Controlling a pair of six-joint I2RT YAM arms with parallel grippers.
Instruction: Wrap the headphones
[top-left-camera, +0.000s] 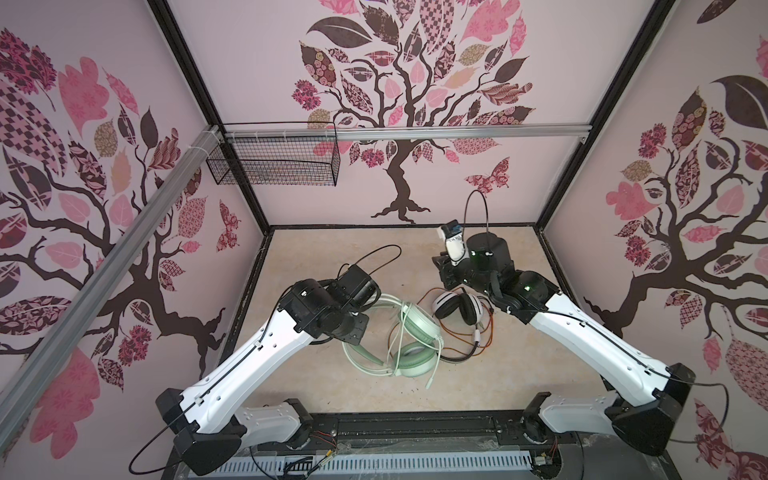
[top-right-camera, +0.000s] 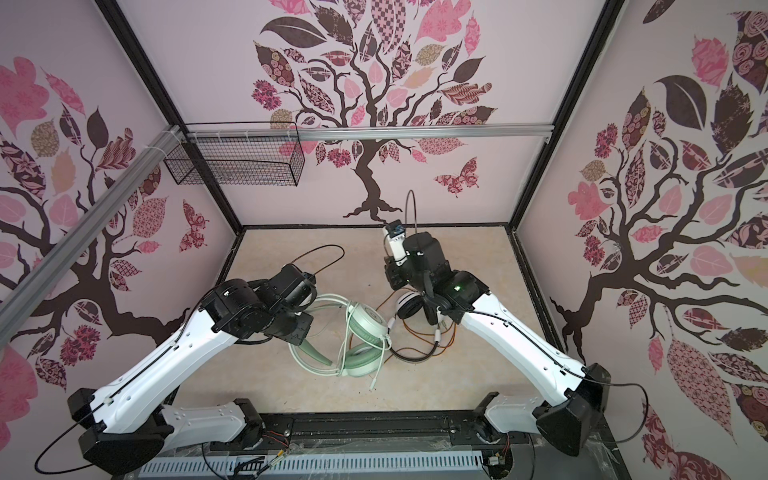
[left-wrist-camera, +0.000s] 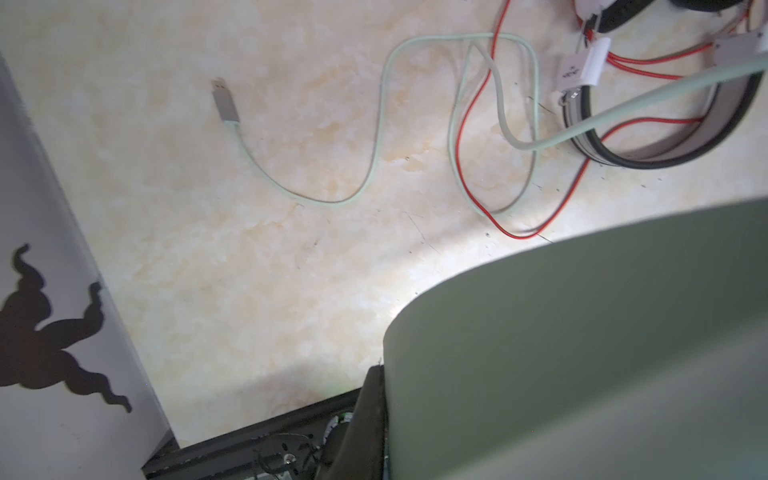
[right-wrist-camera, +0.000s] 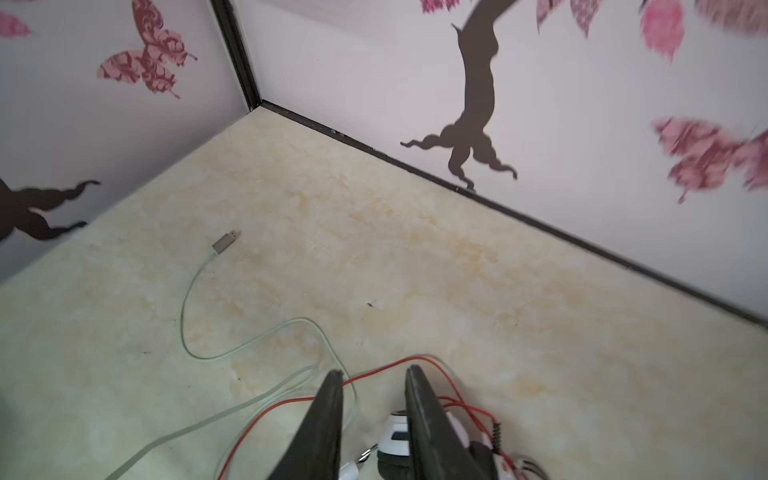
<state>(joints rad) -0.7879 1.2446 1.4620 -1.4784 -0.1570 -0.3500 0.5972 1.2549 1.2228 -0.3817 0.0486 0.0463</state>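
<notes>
The mint-green headphones (top-left-camera: 419, 328) (top-right-camera: 368, 322) hang above mid-table, their pale cord looping away to a grey plug (left-wrist-camera: 224, 102) (right-wrist-camera: 226, 241). My left gripper (left-wrist-camera: 382, 382) is shut on their wide green headband (left-wrist-camera: 582, 353), which fills much of the left wrist view. Just right of them are the white-and-black striped headphones (top-left-camera: 457, 307) (top-right-camera: 409, 309), with their thin black band (left-wrist-camera: 665, 160) and orange-red cord (top-left-camera: 486, 336) (right-wrist-camera: 291, 403). My right gripper (right-wrist-camera: 374, 374) hovers over a striped cup (right-wrist-camera: 395, 436), open and holding nothing. The red cord runs on the table beneath its fingertips.
A black wire basket (top-left-camera: 274, 162) hangs from the metal rail (top-left-camera: 415, 133) on the back wall at the left. Patterned walls close in the table on three sides. A black frame edge (top-left-camera: 415, 419) runs along the front between the arm bases.
</notes>
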